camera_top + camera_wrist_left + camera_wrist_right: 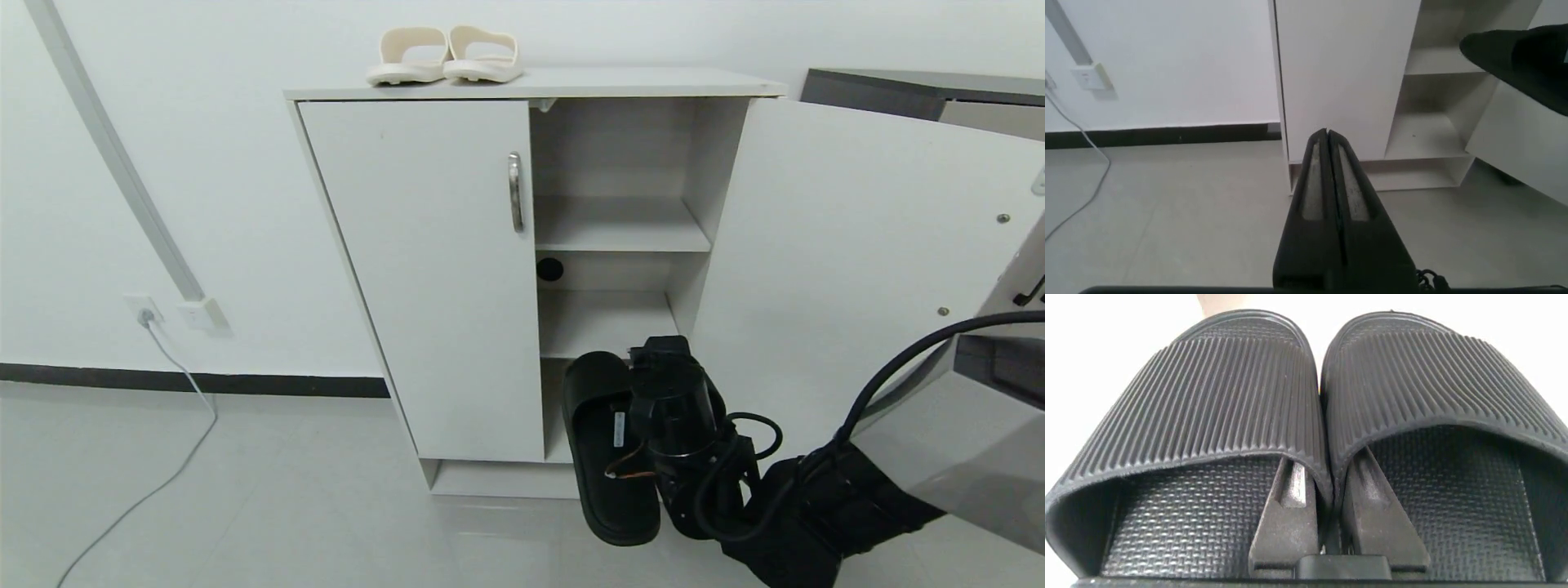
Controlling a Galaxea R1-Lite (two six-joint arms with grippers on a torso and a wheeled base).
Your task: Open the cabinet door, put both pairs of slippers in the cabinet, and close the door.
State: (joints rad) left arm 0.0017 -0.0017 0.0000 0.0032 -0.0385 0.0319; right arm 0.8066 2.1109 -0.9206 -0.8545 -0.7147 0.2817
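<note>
Right gripper (1325,469) pinching black slippers (608,461), white label (619,429) on sole unreadable, left gripper (1327,140) closed

Black slippers (1241,400) are matt rubber with ribbed straps and fine-textured footbeds. Cream slippers (445,55) look smooth and matt. Cabinet (416,269) shows smooth matt white laminate, with a shiny metal handle (515,192). Floor (286,506) is glossy.
</note>
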